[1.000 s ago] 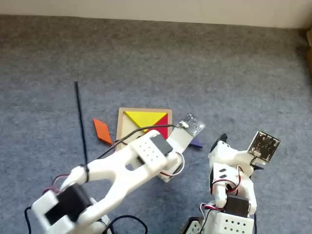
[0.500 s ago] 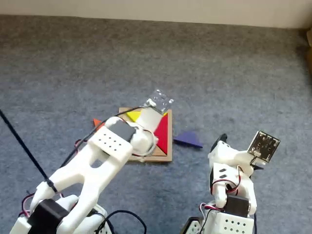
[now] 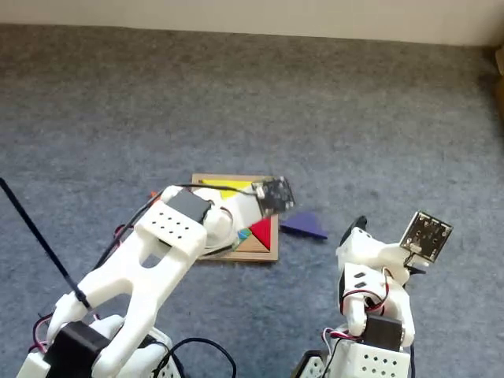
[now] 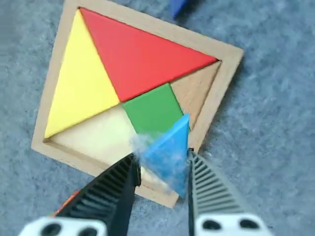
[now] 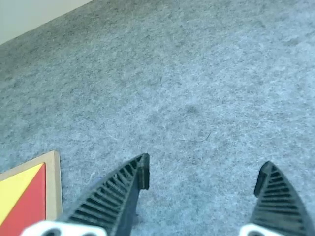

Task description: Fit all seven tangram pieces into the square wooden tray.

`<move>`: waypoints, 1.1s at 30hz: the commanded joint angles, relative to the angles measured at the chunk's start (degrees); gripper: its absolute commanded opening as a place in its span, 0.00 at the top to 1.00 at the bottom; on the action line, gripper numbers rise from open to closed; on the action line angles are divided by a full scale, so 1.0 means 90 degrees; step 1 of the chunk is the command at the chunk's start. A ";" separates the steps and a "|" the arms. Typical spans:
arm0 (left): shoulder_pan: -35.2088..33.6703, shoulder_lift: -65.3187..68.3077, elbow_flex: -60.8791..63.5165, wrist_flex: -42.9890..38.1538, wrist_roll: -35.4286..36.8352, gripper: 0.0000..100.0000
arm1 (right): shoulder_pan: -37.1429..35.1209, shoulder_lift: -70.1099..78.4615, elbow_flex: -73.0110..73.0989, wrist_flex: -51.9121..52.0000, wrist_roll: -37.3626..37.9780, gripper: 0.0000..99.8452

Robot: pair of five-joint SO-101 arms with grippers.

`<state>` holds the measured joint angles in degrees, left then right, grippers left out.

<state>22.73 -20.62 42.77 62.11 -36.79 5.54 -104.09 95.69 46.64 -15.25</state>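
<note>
Grey carpeted bench (image 3: 354,102): my left end effector (image 4: 161,158) grips the blue triangle (image 4: 168,147) over the tray (image 4: 230,58) edge by the green square (image 4: 152,110), purple piece (image 3: 305,226) just beside the tray, my right end effector (image 5: 204,177) wide open, holding nothing

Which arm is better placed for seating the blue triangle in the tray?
Left. The left gripper holds the blue triangle right above the tray, next to the green square. The right gripper sits open over carpet.
</note>
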 commanded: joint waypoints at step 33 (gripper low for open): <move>-0.1910 -0.0132 0.0415 0.0098 0.0967 0.74 | -0.0093 -0.0034 -0.0093 -0.0200 -0.0010 0.67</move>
<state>6.46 -20.62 42.07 69.32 -28.79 5.54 -104.09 95.69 46.64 -15.25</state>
